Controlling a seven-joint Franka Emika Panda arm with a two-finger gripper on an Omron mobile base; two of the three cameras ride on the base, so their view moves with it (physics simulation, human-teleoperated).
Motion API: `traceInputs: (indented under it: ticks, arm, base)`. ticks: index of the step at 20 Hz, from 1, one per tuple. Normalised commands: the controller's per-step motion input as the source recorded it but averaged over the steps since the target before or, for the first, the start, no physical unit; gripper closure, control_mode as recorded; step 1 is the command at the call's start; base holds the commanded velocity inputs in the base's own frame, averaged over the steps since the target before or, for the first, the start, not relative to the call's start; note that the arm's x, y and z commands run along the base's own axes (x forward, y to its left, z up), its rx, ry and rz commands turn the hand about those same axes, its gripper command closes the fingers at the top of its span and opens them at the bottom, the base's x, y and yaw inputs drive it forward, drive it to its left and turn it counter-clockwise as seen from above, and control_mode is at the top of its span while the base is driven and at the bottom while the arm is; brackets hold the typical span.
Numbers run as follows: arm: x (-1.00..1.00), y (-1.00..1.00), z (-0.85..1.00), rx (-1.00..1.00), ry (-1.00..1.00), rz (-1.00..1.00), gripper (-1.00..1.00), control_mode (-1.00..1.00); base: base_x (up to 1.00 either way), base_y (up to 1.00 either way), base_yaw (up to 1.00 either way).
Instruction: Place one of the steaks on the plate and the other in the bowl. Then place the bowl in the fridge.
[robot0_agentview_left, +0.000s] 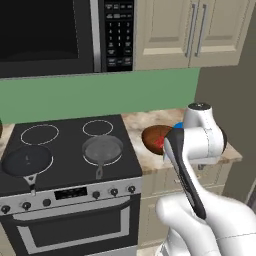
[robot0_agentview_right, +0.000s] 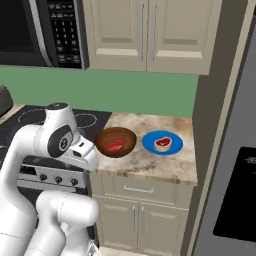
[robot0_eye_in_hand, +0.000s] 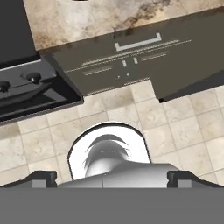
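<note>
1. Left base view: the brown wooden bowl (robot0_agentview_left: 154, 138) sits on the marble counter (robot0_agentview_left: 137, 122) just beyond the robot's wrist, partly hidden by the arm, with a bright red steak (robot0_agentview_left: 159, 144) showing inside it. A sliver of the blue plate (robot0_agentview_left: 178, 125) shows past the wrist. Two frying pans (robot0_agentview_left: 102, 149) rest on the stove (robot0_agentview_left: 65, 145) off to the hand's side.
2. Right base view: the bowl (robot0_agentview_right: 116, 142) holds the all-red steak (robot0_agentview_right: 116, 145); the plate (robot0_agentview_right: 162, 142), just beside it, carries the fat-rimmed steak (robot0_agentview_right: 162, 143). The hand hangs at the counter's front edge, short of the bowl. The fridge (robot0_agentview_right: 235, 180) stands to the right of the plate.
3. Hand view: the gripper (robot0_eye_in_hand: 112, 177) points down at the tiled floor (robot0_eye_in_hand: 175, 131), fingertips spread wide, holding nothing. The bowl is probably stiff and light; its rim seems the best hold, kept level.
</note>
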Motion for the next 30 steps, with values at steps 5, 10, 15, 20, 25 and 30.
traceInputs:
  ticks: [5,10,15,20,25,30]
  arm:
    - [0.00,0.00,0.00,0.00,0.00,0.00,-1.00,1.00]
    - [0.00,0.00,0.00,0.00,0.00,0.00,-1.00,1.00]
    - [0.00,0.00,0.00,0.00,0.00,0.00,-1.00,1.00]
    - [0.00,0.00,0.00,0.00,0.00,0.00,-1.00,1.00]
    - [0.00,0.00,0.00,0.00,0.00,0.00,-1.00,1.00]
    - [0.00,0.00,0.00,0.00,0.00,0.00,-1.00,1.00]
  base:
    - [-0.83,0.00,-0.07]
    - [-0.84,0.00,-0.14]
    - [-0.53,-0.21,-0.04]
    - [-0.62,-0.65,0.00]
    - [-0.38,-0.86,0.00]
    - [0.03,-0.93,0.06]
